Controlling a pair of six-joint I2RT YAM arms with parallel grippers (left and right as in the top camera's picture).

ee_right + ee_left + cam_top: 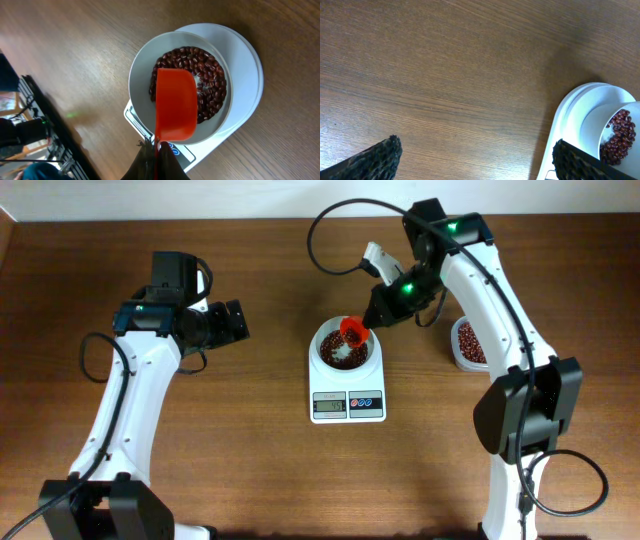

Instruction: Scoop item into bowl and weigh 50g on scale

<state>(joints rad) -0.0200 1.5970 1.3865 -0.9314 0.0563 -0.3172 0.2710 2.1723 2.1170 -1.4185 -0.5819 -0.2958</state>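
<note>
Right gripper [156, 150] is clamped on the orange scoop [175, 105], tipped just above the white bowl [137, 70]. Red-brown beans [212, 75] are piled inside, and the bowl sits on the scale [247, 55]. The display [329, 406] is too small to read, so one heavy tip could overshoot fifty grams, or beans could bounce out. Left gripper [476, 150] hangs with fingers spread, well apart from the scale.

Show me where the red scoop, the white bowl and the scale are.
red scoop [175, 106], right wrist view, middle of its cup.
white bowl [141, 82], right wrist view, bare left inner wall.
scale [329, 406], overhead view, its grey display.
</note>
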